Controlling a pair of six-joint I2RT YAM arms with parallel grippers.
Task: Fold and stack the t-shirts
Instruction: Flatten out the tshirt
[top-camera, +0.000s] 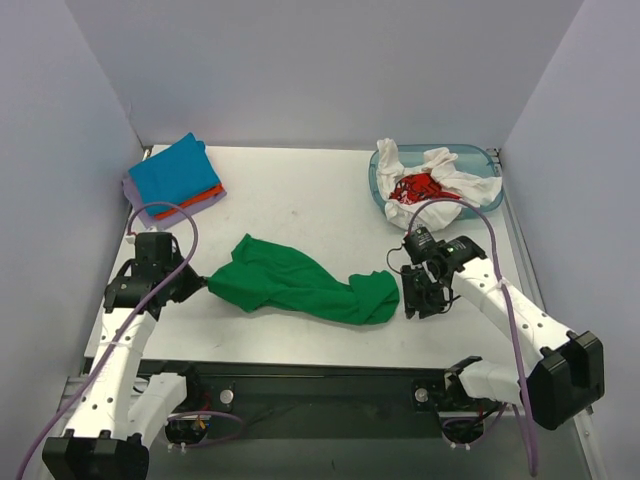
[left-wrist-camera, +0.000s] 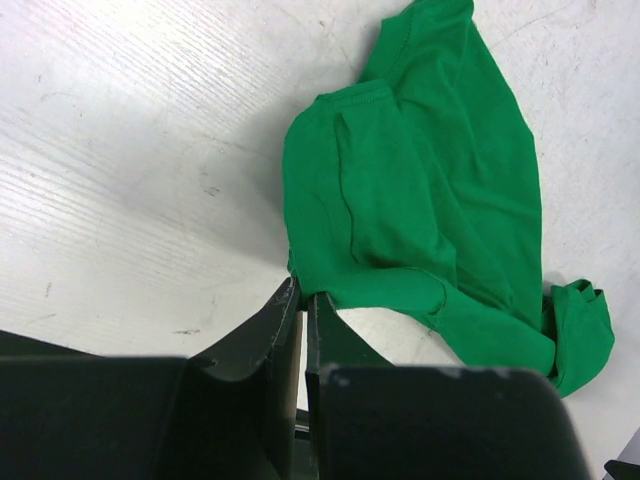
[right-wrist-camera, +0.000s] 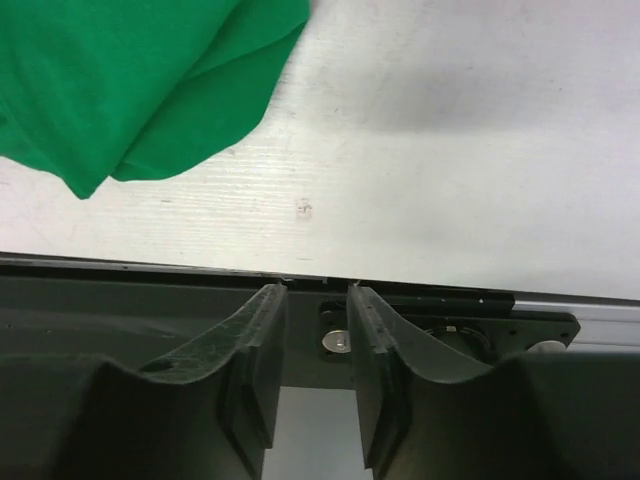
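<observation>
Two arms: one at each near corner of the desk (top-camera: 300, 190), both reaching in toward its middle.
green t-shirt (top-camera: 300, 283): unfolded and rumpled, it lies in a long band across the middle of the desk, a little toward 6 o'clock. Its ends point to 9 and 3 o'clock.
left tool (top-camera: 200, 282): at the shirt's 9 o'clock end, with the jaws drawn narrow and the fingers (left-wrist-camera: 285, 330) pinching the edge of the green cloth.
right tool (top-camera: 415, 300): just beside the shirt's 3 o'clock end, with the jaws parted a little and nothing between them. The cloth lies clear of the fingers (right-wrist-camera: 255, 350).
folded pile (top-camera: 175, 178): at the 10 o'clock corner, with blue on top, an orange edge beneath it and lavender lowest.
tub (top-camera: 376, 190): translucent blue, at 2 o'clock. A bunched white shirt (top-camera: 440, 162) lies inside it around a crumpled red shirt (top-camera: 420, 187).
</observation>
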